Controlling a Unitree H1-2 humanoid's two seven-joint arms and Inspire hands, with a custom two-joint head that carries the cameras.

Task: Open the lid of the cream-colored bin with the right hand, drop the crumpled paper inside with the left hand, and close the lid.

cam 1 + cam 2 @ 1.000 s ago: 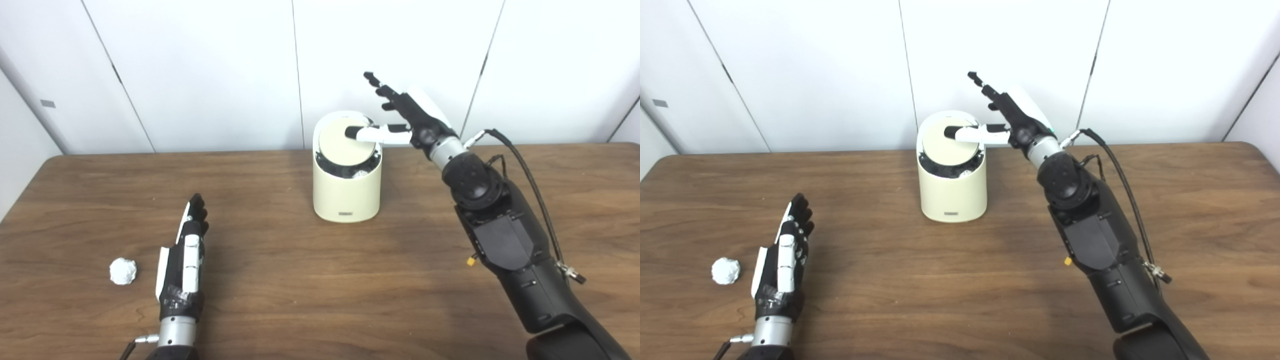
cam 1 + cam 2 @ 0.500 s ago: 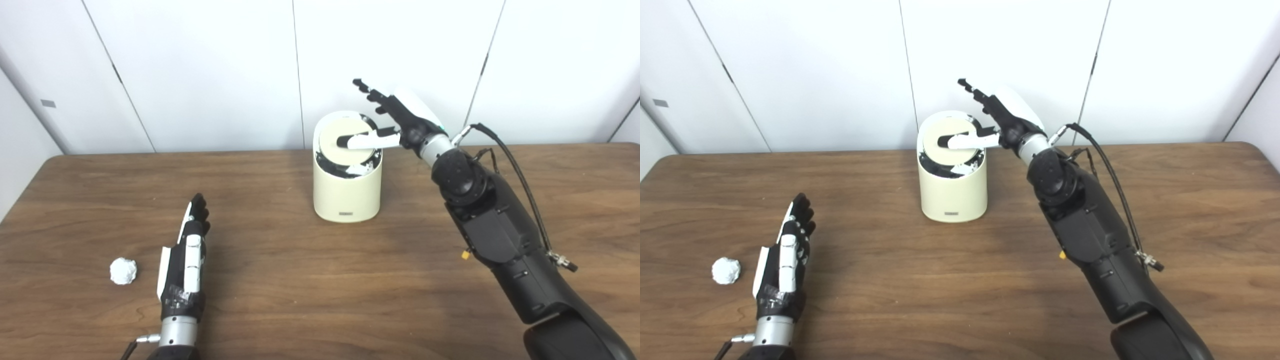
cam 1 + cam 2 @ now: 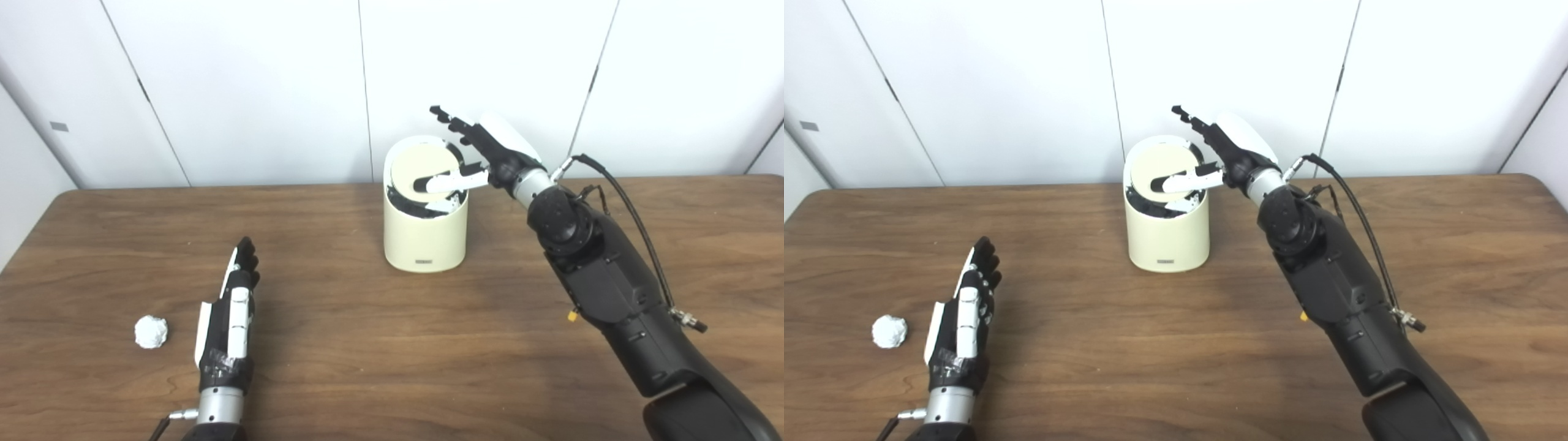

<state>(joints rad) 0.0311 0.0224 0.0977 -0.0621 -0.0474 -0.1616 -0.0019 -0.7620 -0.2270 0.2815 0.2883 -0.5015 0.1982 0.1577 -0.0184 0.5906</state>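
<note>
The cream-colored bin [image 3: 424,236] stands at the table's back centre. Its round lid [image 3: 424,173] is tilted, with a dark gap along its front edge and something white inside. My right hand [image 3: 484,160] is open at the bin's right rim; its thumb presses down on the lid while the other fingers splay out above the rim. A white crumpled paper ball [image 3: 150,331] lies on the table at the near left. My left hand [image 3: 229,321] is held open and on edge above the table just right of the paper, apart from it.
The wooden table [image 3: 367,343] spreads wide around the bin. White wall panels [image 3: 245,86] stand behind it. A black cable [image 3: 618,202] loops off my right forearm.
My right hand has dropped lower and moved left over the bin, its thumb on the lid, whose tilt has not changed. The left hand and the paper ball have stayed put.
</note>
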